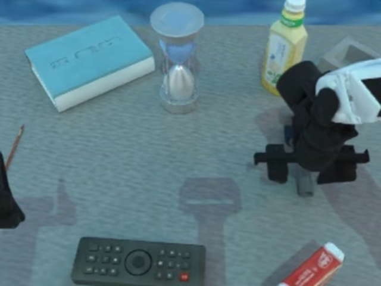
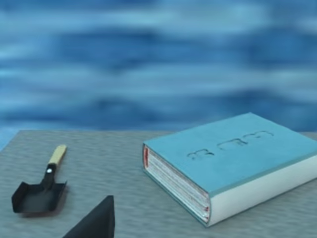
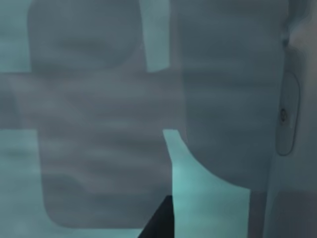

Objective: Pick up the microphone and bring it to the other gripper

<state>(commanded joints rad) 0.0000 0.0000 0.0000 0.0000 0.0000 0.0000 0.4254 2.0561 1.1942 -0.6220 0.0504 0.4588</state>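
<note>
Only the grey handle end of the microphone (image 1: 305,188) shows, lying on the table at the right; its head is hidden under my right arm. My right gripper (image 1: 306,173) hangs directly over it, open, its two black fingers spread to either side of the handle without touching it. In the right wrist view there is shadowed tabletop and one dark fingertip (image 3: 161,220). My left gripper (image 1: 7,202) is parked at the table's left edge, far from the microphone.
A teal book (image 1: 89,59) lies at the back left, with an hourglass (image 1: 177,59) beside it. A yellow bottle (image 1: 284,50) and a grey block (image 1: 348,53) stand at the back right. A black remote (image 1: 139,261) and a red tube (image 1: 312,267) line the front. A small black shovel (image 2: 39,191) is at the far left.
</note>
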